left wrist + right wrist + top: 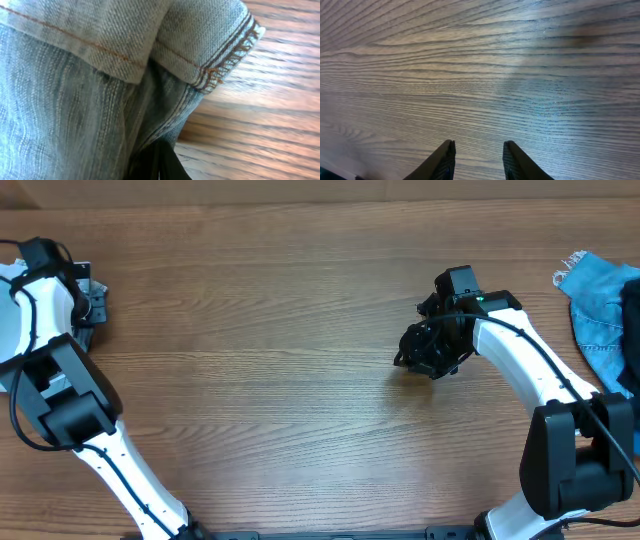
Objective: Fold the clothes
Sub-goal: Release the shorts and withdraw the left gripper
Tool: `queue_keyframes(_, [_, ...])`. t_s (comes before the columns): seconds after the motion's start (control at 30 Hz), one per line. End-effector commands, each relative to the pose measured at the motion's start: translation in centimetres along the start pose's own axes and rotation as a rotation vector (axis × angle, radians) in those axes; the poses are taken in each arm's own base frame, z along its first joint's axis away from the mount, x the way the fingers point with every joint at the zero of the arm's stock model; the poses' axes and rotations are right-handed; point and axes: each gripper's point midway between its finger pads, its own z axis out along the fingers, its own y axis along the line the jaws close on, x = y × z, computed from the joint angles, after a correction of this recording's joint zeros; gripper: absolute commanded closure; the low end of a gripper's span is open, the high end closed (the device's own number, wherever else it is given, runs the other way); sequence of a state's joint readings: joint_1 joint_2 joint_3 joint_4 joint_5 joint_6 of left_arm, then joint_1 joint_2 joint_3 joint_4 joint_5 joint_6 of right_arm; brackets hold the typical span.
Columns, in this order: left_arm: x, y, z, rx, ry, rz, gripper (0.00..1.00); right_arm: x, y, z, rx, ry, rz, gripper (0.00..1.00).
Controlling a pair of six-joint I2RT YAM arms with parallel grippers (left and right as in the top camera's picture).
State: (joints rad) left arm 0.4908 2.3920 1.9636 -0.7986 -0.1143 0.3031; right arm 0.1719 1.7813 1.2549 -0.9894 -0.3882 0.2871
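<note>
Folding is under way: a folded pale denim piece shows at the far left of the wood-grain table [280, 330]. The left hand [156, 162], at the table's far left edge, is closed, seemingly pinching the pale jeans [75, 100] — coarse washed twill with orange-stitched hems. The right hand [477, 161] hovers part-open and empty over bare wood. A medium-blue denim garment [598, 315] with a frayed white edge lies crumpled at the far right — untouched.

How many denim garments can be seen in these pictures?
2. A medium-blue garment lies at the right edge of the table in the overhead view; pale jeans fill the left wrist view. More may lie outside the frames.
</note>
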Motion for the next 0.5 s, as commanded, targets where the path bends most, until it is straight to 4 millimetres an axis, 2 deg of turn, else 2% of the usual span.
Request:
queue_keyframes(0.0, [-0.3,0.2,0.9,0.021,-0.019,-0.120,0.96,-0.1,0.6,-1.0,-0.009,-0.030,-0.019,0.65])
queue_keyframes(0.17, [-1.3,-0.8,0.8,0.084,-0.059,-0.181,0.92,0.1,0.5,-1.0,-0.005,-0.022,-0.016,0.65])
queue_keyframes(0.2, [-1.4,-0.9,0.7,0.094,-0.063,-0.193,0.89,0.1,0.5,-1.0,-0.006,-0.024,-0.016,0.65])
queue_keyframes(0.27, [-2.0,-1.1,0.2,0.119,-0.074,-0.244,0.74,0.0,0.5,-1.0,-0.006,-0.024,-0.017,0.65])
queue_keyframes(0.37, [-3.0,-0.9,-2.0,0.139,-0.076,-0.250,0.75,0.1,0.5,-1.0,-0.006,-0.023,-0.017,0.65])
queue_keyframes(0.43, [-3.6,-1.0,-4.6,0.167,-0.073,-0.247,0.74,-0.4,0.2,-1.2,0.017,-0.047,-0.027,0.64])
queue_keyframes(0.47, [-4.3,-1.6,-6.8,0.219,-0.090,-0.247,0.74,-1.6,-0.4,-1.9,0.068,-0.117,-0.067,0.60])
